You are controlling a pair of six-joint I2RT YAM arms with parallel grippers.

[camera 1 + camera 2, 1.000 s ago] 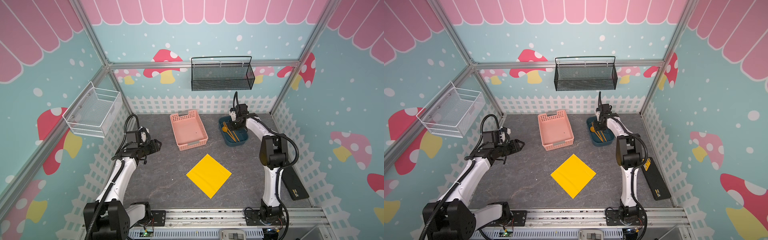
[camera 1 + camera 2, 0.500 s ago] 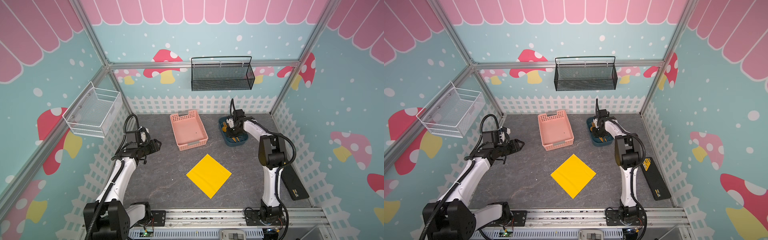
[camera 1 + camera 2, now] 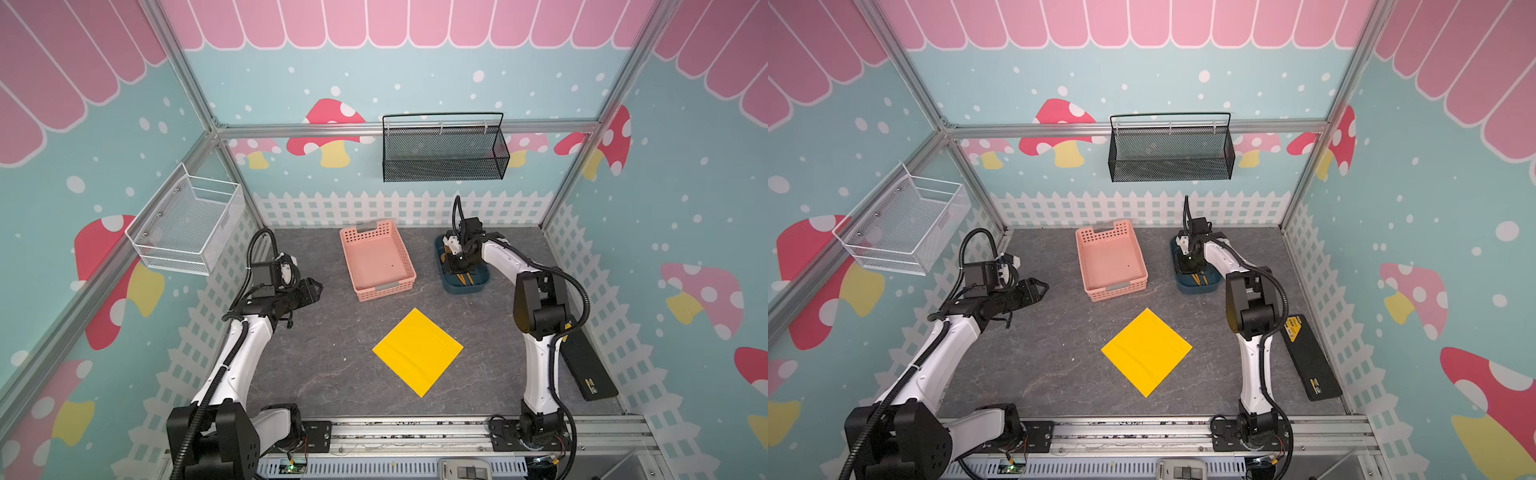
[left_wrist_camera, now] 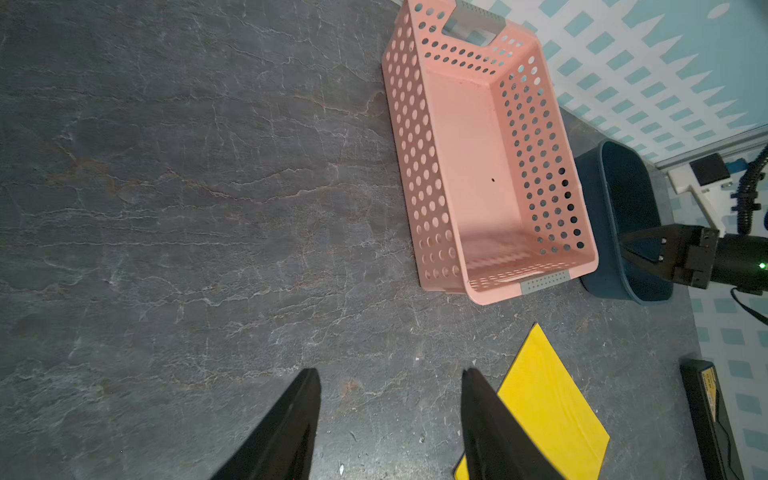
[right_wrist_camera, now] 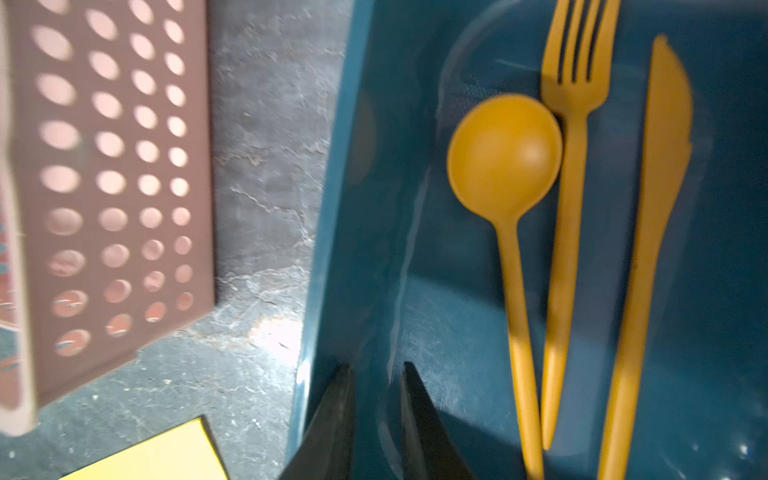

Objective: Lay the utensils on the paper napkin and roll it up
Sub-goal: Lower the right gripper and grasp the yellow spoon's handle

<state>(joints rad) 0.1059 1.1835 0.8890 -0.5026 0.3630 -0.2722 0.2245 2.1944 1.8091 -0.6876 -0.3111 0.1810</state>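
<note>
Teal mushroom-print walls [image 3: 415, 75], pink scalloped trim [image 3: 374, 20], white picket-fence border [image 3: 374, 208], dark slate-look floor [image 3: 332, 365], aluminium frame [image 3: 291, 129]

A: What stands on the grey, stone-patterned worktop [image 3: 324, 365]?
B: A pink perforated basket [image 3: 376, 262] at the far middle, with grey grips on its short ends. Just right of it, with a strip of worktop between them, is a dark teal tub [image 3: 467, 287].
A: And along the right edge?
B: A flat black case [image 3: 586, 365] with a yellow label lies beside the white picket-fence trim [image 3: 353, 208].
A: Anything on the walls?
B: A black mesh basket [image 3: 444, 160] hangs on the far wall [image 3: 415, 83]. A white wire basket [image 3: 187, 228] is fixed to the left wall [image 3: 83, 166]. Both walls carry painted mushrooms [image 3: 332, 124].
</note>
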